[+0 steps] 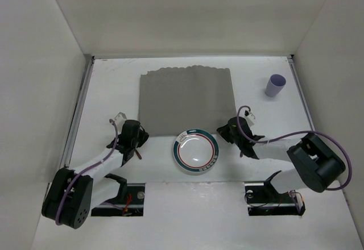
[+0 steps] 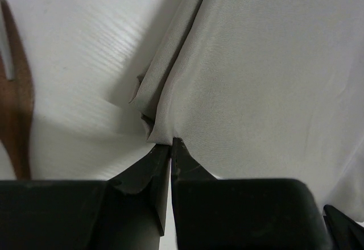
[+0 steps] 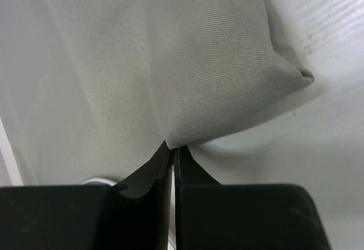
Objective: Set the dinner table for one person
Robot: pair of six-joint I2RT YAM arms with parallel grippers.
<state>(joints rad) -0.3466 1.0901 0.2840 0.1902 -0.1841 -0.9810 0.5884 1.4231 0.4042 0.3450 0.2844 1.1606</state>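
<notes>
A grey cloth placemat (image 1: pixel 187 99) lies on the white dinner table (image 1: pixel 108 85), its near edge drawn toward the arms. My left gripper (image 1: pixel 138 136) is shut on the placemat's near left corner (image 2: pixel 162 130). My right gripper (image 1: pixel 225 132) is shut on the near right corner (image 3: pixel 173 139). A white plate with a green and red rim (image 1: pixel 195 150) sits at the placemat's near edge between the grippers. A brown wooden fork (image 2: pixel 17 91) lies on the table to the left of my left gripper.
A lilac cup (image 1: pixel 275 85) stands at the far right of the table. Metal rails (image 1: pixel 79 113) run along the left and right edges. White walls enclose the table on three sides.
</notes>
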